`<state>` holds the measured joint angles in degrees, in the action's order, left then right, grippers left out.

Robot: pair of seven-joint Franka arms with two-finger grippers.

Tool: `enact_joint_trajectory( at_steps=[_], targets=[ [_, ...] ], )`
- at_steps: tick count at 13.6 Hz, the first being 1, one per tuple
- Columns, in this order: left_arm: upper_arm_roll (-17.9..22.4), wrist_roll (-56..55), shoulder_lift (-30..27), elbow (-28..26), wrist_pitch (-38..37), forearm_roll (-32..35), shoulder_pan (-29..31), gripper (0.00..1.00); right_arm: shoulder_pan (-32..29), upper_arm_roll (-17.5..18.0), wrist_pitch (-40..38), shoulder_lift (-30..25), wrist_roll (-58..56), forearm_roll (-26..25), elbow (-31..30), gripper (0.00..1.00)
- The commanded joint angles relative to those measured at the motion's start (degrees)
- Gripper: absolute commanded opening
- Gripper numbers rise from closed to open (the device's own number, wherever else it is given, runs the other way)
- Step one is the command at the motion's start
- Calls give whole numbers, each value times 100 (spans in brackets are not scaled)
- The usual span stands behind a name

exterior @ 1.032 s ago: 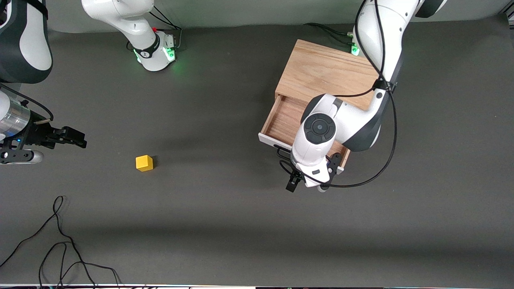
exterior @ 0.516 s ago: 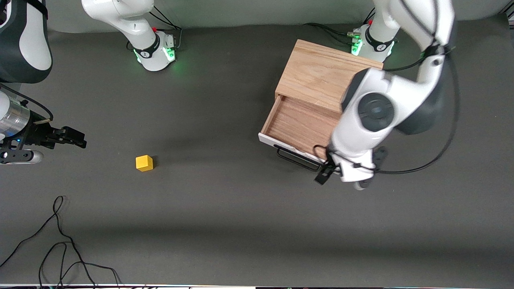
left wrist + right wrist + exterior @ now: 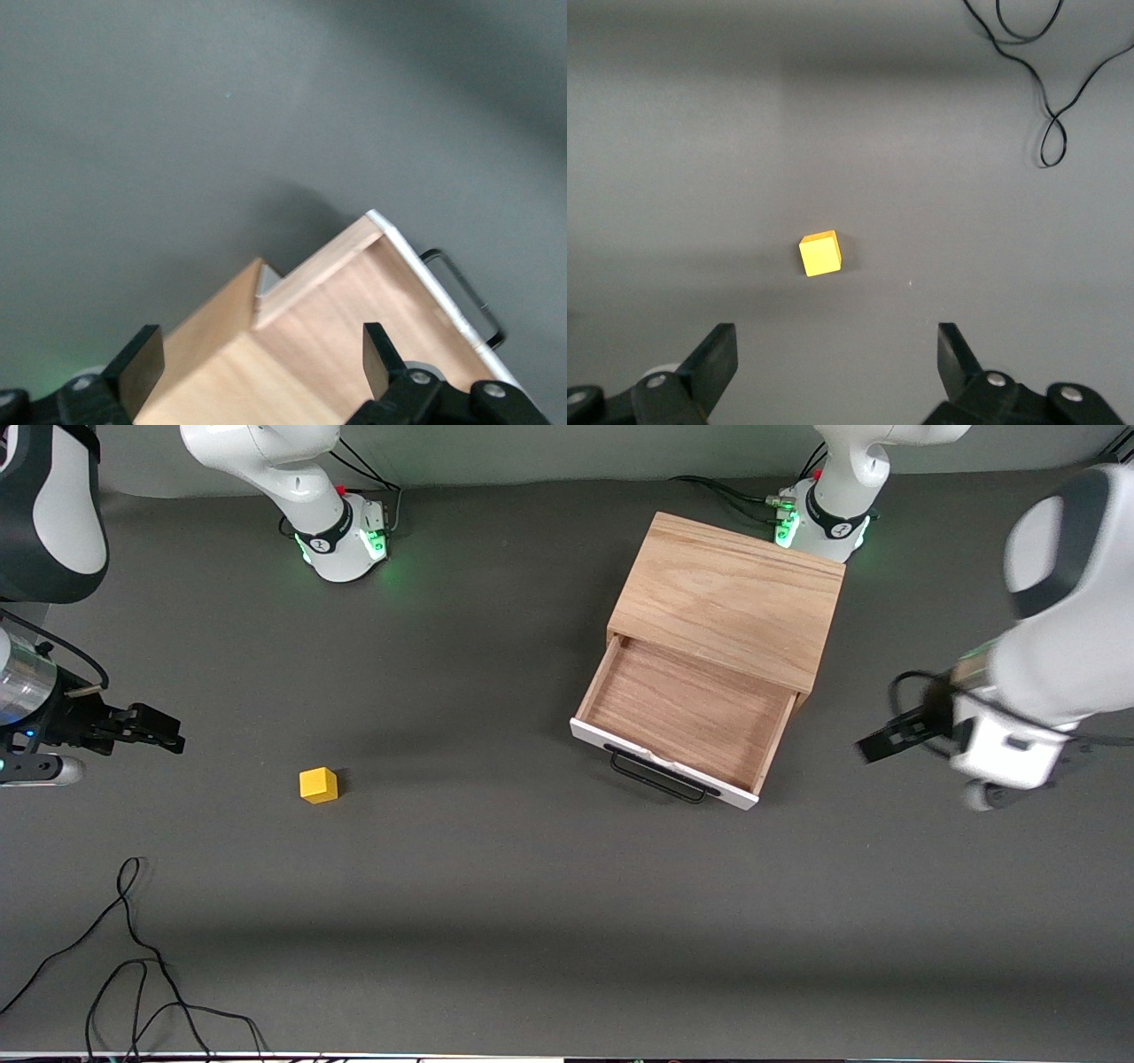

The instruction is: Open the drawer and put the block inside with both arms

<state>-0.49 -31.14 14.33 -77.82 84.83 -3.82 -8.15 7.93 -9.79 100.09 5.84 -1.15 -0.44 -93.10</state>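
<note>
The drawer [image 3: 682,710] stands pulled out of the light oak cabinet [image 3: 731,593], its wooden inside empty, with its white front and black wire handle [image 3: 660,778] toward the front camera. The yellow block [image 3: 318,785] lies on the grey table toward the right arm's end. My left gripper [image 3: 873,746] is open and empty, up over the table beside the drawer toward the left arm's end. In the left wrist view the left gripper [image 3: 261,363] looks down on the cabinet [image 3: 221,372] and drawer [image 3: 372,301]. My right gripper [image 3: 168,735] is open and empty over the table, apart from the block [image 3: 820,254].
Loose black cables [image 3: 133,957] lie on the table near the front camera at the right arm's end, and show in the right wrist view [image 3: 1036,80]. The arm bases [image 3: 341,540] [image 3: 824,514] stand along the table's edge farthest from that camera.
The left arm has left the drawer's handle and swung away toward its own end of the table. The drawer stays open. The right gripper and the block have barely moved.
</note>
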Motion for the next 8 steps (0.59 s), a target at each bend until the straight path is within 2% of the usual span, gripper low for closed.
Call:
enact_joint_trajectory(
  at_steps=[1, 5, 8],
  targets=[
    [-30, 1063, -562, -592, 16, -14, 269, 100, 25, -32, -42, -30, 0, 97, 178, 100],
    [251, 2354, -1089, -1067, 236, 127, 252, 100, 33, -40, -51, -56, 0, 88, 178, 100],
    [330, 2990, -1204, -1068, 289, 284, 252, 100, 7, -49, -60, -30, 9, 88, 257, 100]
  ],
)
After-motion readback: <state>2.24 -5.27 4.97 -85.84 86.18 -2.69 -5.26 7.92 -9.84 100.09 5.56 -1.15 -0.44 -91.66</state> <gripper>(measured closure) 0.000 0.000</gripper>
